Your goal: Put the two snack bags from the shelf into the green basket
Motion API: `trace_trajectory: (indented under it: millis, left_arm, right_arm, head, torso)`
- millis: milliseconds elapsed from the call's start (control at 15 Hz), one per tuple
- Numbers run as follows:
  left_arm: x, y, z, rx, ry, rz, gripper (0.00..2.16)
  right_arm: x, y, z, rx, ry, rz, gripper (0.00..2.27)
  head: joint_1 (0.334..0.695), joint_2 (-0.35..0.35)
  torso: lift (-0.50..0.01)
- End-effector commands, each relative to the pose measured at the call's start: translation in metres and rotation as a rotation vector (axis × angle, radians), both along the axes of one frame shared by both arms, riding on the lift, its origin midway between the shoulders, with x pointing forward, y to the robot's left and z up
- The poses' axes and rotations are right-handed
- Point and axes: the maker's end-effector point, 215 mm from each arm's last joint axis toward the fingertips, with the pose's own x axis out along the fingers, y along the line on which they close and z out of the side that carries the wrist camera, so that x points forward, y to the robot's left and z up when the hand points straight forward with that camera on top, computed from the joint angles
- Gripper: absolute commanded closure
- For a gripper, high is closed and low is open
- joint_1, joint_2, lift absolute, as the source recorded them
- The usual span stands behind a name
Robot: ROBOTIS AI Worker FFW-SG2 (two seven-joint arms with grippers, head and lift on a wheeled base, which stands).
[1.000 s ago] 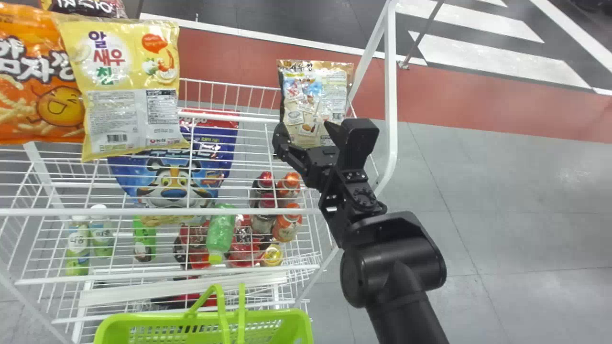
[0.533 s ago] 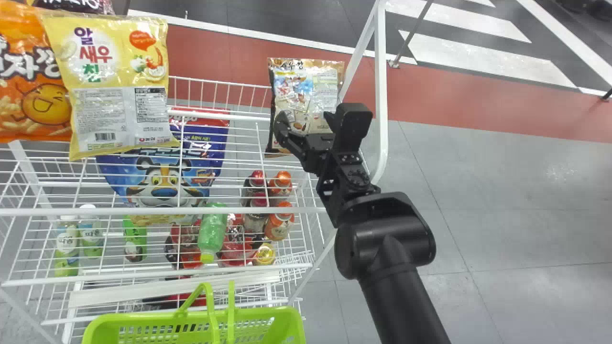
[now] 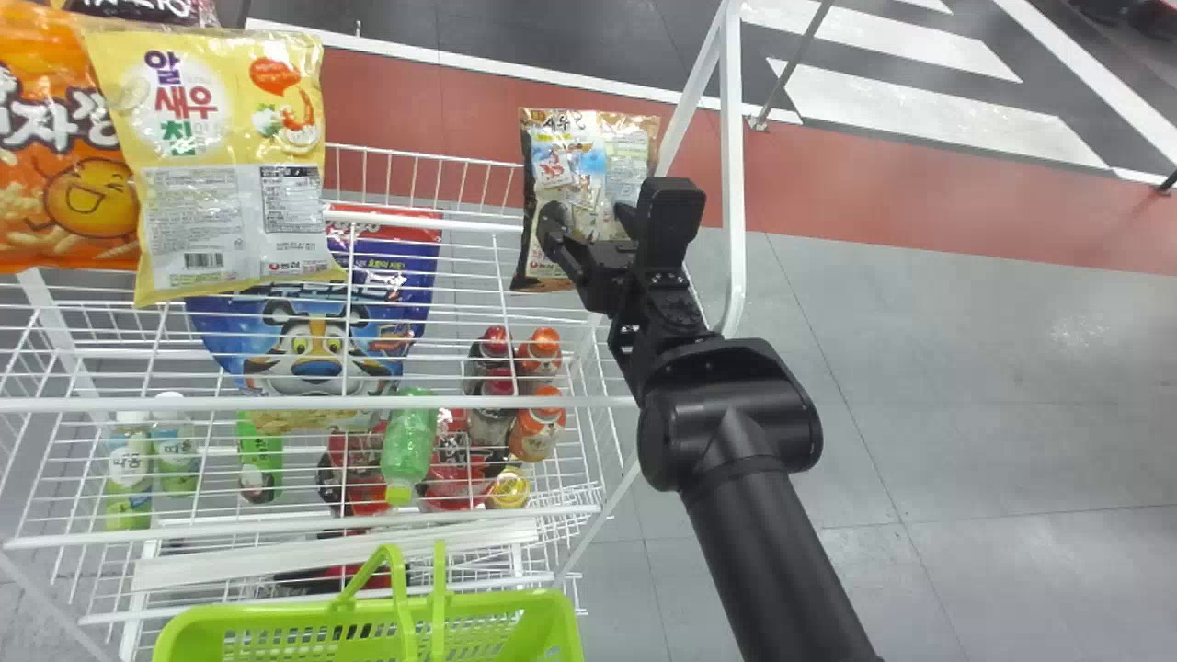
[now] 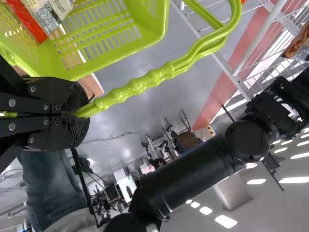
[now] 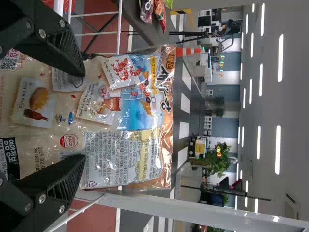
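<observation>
Brown-and-beige snack bag (image 3: 588, 152), one: upright at the right end of the white wire rack (image 3: 230, 405), upper centre of the head view, printed panel facing the robot.

Right gripper (image 3: 588, 216): at the bag's lower part, jaws spread, with the printed panel between them in the right wrist view; whether they touch the film, cannot tell.

Green basket (image 3: 515, 603), one: bottom edge of the head view, left of centre, in front of the rack.

Left gripper (image 4: 77, 113): jaws pressed together, pinching the basket's ribbed handle (image 4: 140, 87).

Packet with red edge (image 4: 29, 19), one: inside the basket, pale printed label showing.

Further stock, head view: yellow snack bag (image 3: 216, 221), upper left, overlapping orange snack bag (image 3: 74, 193) at the left edge; blue cereal bag (image 3: 313, 345), left of centre, seen through the wires; green bottle (image 3: 409, 446), lower centre-left; orange-capped bottles (image 3: 538, 428), to its right.
</observation>
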Motion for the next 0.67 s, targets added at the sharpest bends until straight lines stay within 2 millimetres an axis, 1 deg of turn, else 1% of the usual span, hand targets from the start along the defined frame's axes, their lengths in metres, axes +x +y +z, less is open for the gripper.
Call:
trace_trajectory:
  millis: [0, 67, 133, 267, 400, 533, 600]
  left_arm:
    - [0.001, 0.001, -0.001, -0.001, 0.002, 0.002, 1.71]
    - [0.001, 0.002, -0.001, -0.002, 0.004, 0.005, 1.71]
    - [0.002, 0.003, -0.001, -0.002, 0.005, 0.007, 1.71]
    - [0.002, 0.003, 0.000, -0.006, 0.003, 0.009, 1.72]
    - [0.003, 0.002, 0.001, -0.008, 0.002, 0.012, 1.71]
    - [0.003, 0.002, 0.001, -0.009, 0.003, 0.012, 1.71]
    - [0.004, 0.001, 0.002, -0.010, 0.001, 0.014, 1.71]
  right_arm:
    - [-0.003, 0.001, -0.007, 0.000, 0.016, 0.002, 2.04]
    - [-0.005, 0.002, -0.011, -0.002, 0.022, 0.004, 2.13]
    - [-0.008, 0.004, -0.013, 0.000, 0.023, 0.005, 2.18]
    - [-0.014, 0.005, -0.011, 0.006, 0.015, 0.006, 2.22]
    - [-0.018, 0.007, 0.000, 0.016, -0.008, 0.007, 2.22]
    - [-0.027, 0.013, 0.013, 0.027, -0.029, 0.016, 2.22]
    - [-0.032, 0.019, 0.025, 0.037, -0.052, 0.029, 2.22]
  head:
    - [0.695, -0.350]
    - [0.695, -0.350]
    - [0.695, -0.350]
    - [0.695, -0.350]
    - [0.695, -0.350]
    - [0.695, -0.350]
    - [0.695, -0.350]
  torso:
    - [-0.011]
    - [-0.011]
    - [-0.011]
    - [-0.011]
    - [-0.011]
    - [-0.011]
    - [-0.011]
